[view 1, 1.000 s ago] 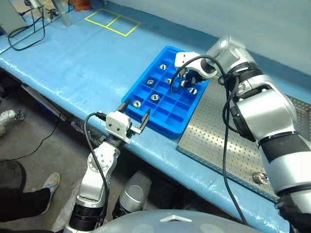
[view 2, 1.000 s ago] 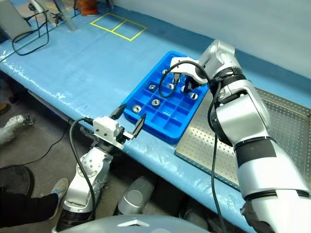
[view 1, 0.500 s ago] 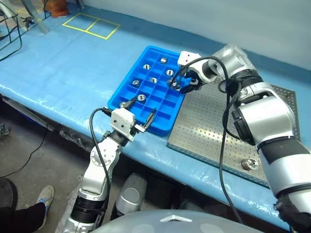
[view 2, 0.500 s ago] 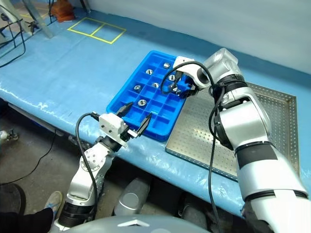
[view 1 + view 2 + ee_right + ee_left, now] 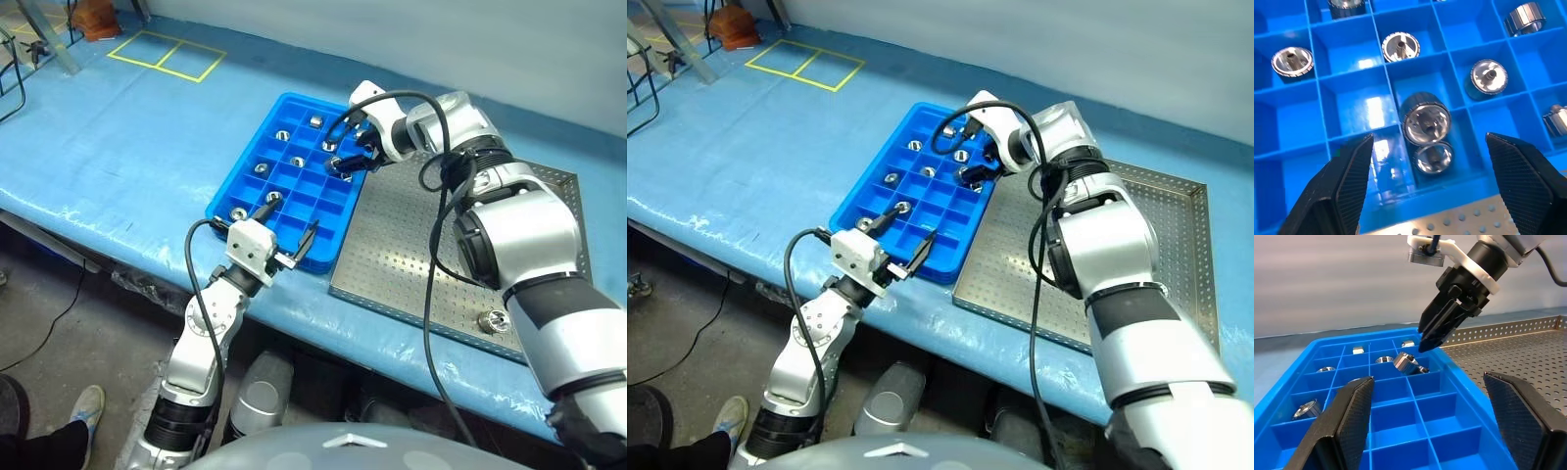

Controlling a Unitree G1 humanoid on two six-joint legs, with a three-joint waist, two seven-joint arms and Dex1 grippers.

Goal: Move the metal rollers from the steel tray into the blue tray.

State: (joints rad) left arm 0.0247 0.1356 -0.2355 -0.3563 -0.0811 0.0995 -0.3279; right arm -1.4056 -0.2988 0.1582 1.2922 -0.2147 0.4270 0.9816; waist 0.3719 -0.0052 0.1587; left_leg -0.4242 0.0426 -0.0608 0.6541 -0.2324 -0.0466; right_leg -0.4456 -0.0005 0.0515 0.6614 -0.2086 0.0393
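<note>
Below right gripper (image 5: 1425,147), two rollers (image 5: 1426,122).

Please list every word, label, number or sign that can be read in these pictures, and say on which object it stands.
None: no readable text anywhere.
The blue tray, the steel tray and the metal rollers carry no visible lettering, label or number.
The only marking is a yellow outline of two squares on the blue table cover; it contains no words.

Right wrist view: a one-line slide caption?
Open right tool above the blue tray, two rollers sharing one compartment beneath it.
</note>
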